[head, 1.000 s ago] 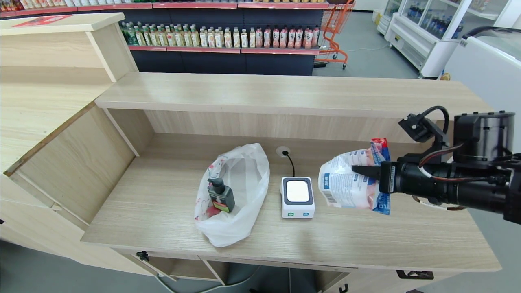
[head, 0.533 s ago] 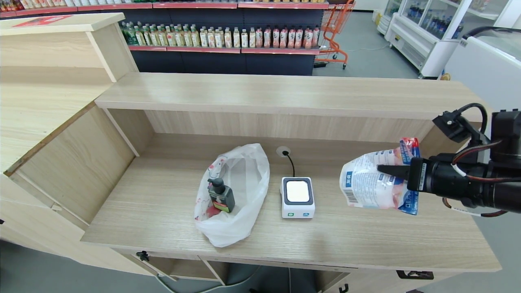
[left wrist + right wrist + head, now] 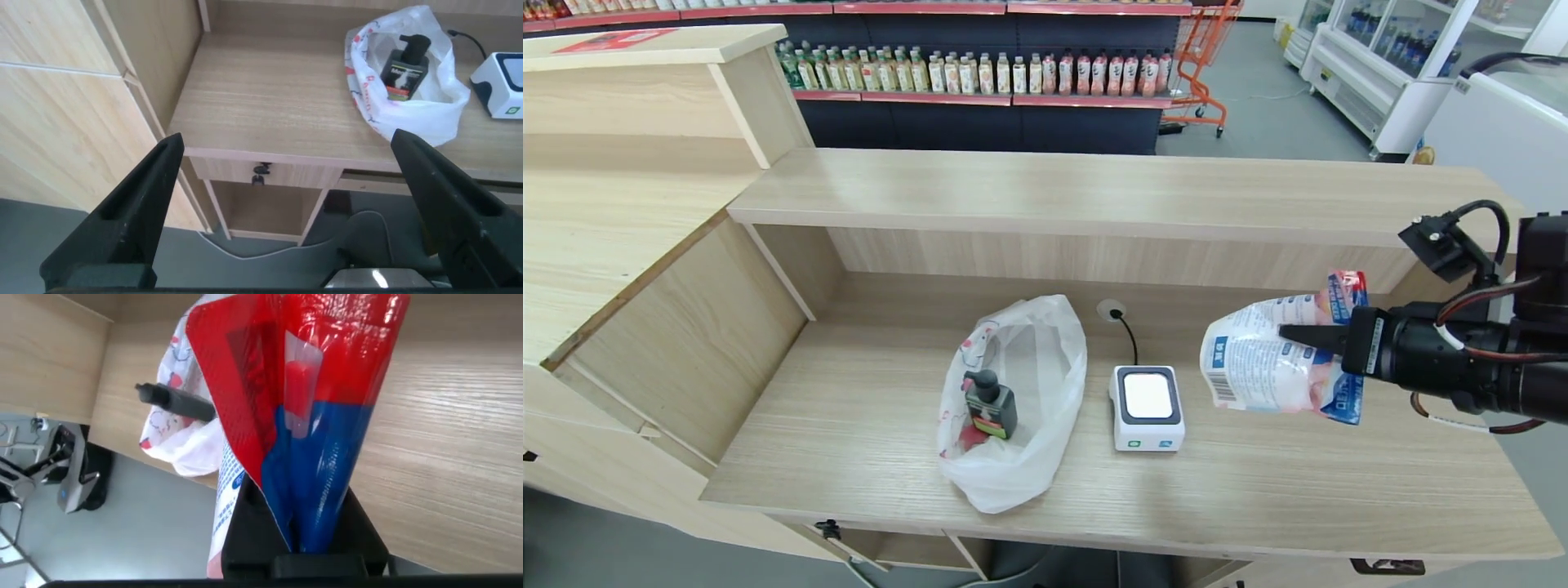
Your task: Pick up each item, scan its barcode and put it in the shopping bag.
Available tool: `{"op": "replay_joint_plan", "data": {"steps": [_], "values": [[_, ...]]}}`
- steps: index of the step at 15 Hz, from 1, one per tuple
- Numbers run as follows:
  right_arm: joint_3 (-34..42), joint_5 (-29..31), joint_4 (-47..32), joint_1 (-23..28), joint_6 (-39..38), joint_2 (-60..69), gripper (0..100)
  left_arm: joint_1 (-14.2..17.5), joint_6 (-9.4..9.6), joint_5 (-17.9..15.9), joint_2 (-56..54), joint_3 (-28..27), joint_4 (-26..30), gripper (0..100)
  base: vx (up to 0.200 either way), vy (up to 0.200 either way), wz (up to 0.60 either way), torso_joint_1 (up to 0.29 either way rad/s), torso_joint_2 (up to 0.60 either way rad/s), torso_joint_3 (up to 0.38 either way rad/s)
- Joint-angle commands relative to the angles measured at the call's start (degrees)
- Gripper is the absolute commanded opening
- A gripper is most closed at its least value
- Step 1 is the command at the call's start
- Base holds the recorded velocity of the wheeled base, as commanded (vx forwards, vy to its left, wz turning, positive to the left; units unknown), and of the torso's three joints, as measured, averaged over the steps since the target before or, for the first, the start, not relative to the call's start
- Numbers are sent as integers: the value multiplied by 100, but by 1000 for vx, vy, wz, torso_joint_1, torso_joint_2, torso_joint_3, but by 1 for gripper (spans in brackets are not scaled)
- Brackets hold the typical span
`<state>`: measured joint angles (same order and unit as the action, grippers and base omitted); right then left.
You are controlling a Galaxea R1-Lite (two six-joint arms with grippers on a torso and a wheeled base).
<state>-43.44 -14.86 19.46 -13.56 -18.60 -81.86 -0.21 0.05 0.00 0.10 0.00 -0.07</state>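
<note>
Within the last second the snack packet (image 3: pixel 1270 363) is carried off to the right of the scanner (image 3: pixel 1147 398) by the right gripper (image 3: pixel 1298 341). After that the whole head view is shifted, which is put down to the camera, and the gap to the scanner is seen somewhat narrowed. The packet is held in the air above the counter (image 3: pixel 1339 490), to the right of the scanner. Its barcode (image 3: pixel 1225 389) is not yet over the scanner's window, so the scan is judged still to be done. The right gripper is clamped on the packet's red-and-blue sealed end. The left gripper (image 3: pixel 288 147) is spread wide and empty, before the counter's front edge. The shopping bag (image 3: pixel 1054 367) is laid open left of the scanner, a pump bottle (image 3: pixel 990 406) inside it.
</note>
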Motion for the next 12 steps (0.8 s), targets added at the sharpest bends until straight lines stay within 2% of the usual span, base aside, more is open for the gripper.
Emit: {"op": "replay_joint_plan", "data": {"steps": [1, 3, 8, 12], "values": [[-139, 1, -3, -16, -3, -49, 0, 3, 4, 0, -1, 0, -1, 100, 0, 200, 0, 2, 2, -2], [-447, 1, -241, -130, -3, -216, 0, 12, 21, 0, -1, 0, -1, 100, 0, 200, 0, -10, -10, 2], [-1598, 27, -451, -156, 102, -1447, 0, 3, 13, 0, -1, 0, -1, 100, 0, 0, 0, 0, 0, 0], [-2029, 53, -390, -288, 428, -2361, 0, 3, 13, 0, -1, 0, -1, 100, 0, 0, 0, 0, 0, 0]]}}
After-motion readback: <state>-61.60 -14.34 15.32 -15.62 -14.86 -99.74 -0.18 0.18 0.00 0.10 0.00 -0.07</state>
